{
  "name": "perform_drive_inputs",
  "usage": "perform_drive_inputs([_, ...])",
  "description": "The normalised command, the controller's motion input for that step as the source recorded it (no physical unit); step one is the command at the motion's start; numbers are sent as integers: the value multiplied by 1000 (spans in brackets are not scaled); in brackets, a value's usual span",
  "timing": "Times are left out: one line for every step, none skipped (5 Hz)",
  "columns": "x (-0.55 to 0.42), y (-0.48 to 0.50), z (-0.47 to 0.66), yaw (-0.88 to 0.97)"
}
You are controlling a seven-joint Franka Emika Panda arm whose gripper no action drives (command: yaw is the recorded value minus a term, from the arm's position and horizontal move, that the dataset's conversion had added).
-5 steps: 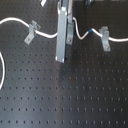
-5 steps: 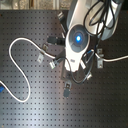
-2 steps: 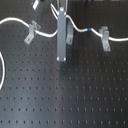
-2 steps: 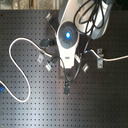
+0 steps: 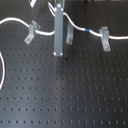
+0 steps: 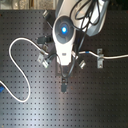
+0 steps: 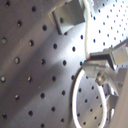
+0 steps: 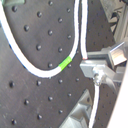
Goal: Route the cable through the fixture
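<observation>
Green band on cable (image 8: 30, 62) shows only in second wrist view.

White cable (image 5: 15, 21), blue band (image 5: 89, 31)

Black perforated breadboard table (image 5: 75, 95) with a regular hole grid, soft glare across its surface
</observation>
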Motion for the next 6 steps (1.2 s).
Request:
perform_drive_inputs([-2, 105, 0, 303])
perform_drive_inputs([101, 133, 258, 337])
perform_drive_inputs([9, 43, 214, 300])
perform_drive_inputs([-116, 32, 253, 303])
perform_drive_inputs([-247, 82, 212, 383])
perform_drive_inputs([-214, 144, 197, 348])
